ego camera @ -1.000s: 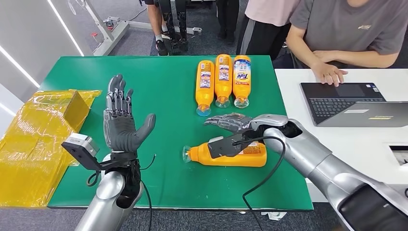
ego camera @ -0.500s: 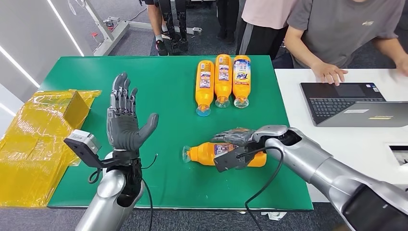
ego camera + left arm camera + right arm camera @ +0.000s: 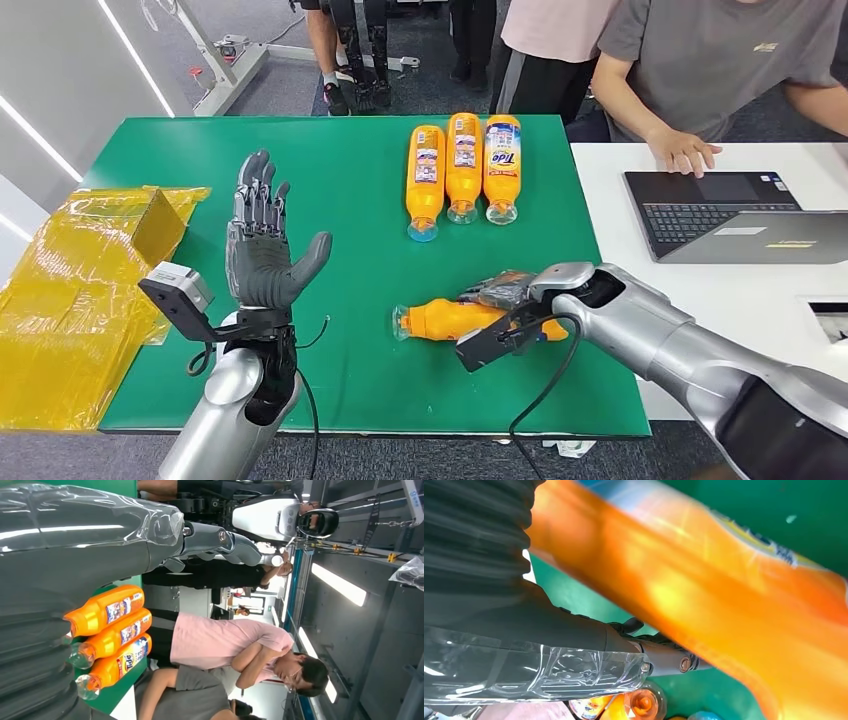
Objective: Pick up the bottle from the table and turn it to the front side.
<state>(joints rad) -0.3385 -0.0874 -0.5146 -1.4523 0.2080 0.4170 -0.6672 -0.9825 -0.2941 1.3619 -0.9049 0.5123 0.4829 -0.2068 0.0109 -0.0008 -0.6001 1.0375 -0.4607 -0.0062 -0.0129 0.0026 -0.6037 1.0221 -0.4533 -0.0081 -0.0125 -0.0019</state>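
Right hand (image 3: 497, 291): dark fingers open over an orange bottle (image 3: 448, 318) near the table's front edge, right of centre; the silver arm reaches in from the right corner.
Bottle: lying on its side, clear cap pointing toward the left edge, body partly hidden under the hand. In the right wrist view it is a blurred orange band (image 3: 704, 595) pressed against the palm, with a strip of label along one side.
Left hand (image 3: 262, 245): raised upright above the table's front left part, palm showing, fingers spread apart, holding nothing.
Table (image 3: 340, 190): green top.
Row of bottles (image 3: 463, 167): three orange bottles lying side by side near the back edge, right of centre, caps toward the front; the rightmost shows a Tide label.
Yellow box (image 3: 75, 290): wrapped in yellow plastic, on the table's left end.
Laptop (image 3: 735, 215): open on a white desk touching the right edge.
Person (image 3: 720, 60): grey shirt, seated behind the desk, one hand beside the laptop.
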